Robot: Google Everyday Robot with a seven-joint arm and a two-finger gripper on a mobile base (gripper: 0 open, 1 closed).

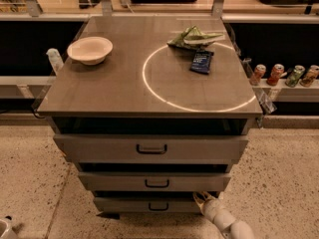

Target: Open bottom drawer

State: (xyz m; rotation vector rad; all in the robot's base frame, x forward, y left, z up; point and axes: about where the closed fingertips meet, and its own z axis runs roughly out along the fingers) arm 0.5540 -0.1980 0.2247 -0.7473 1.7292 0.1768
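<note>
The gripper (201,199) is reaching in at the right end of the bottom drawer (127,204), right of its dark handle (158,206). Whether it is spread or closed cannot be told.

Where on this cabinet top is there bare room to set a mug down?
Bare: the front strip of the cabinet top and the middle between bowl and blue packet. Crowded: back right, around the green bag. The gripper sits low beside the bottom drawer.
</note>
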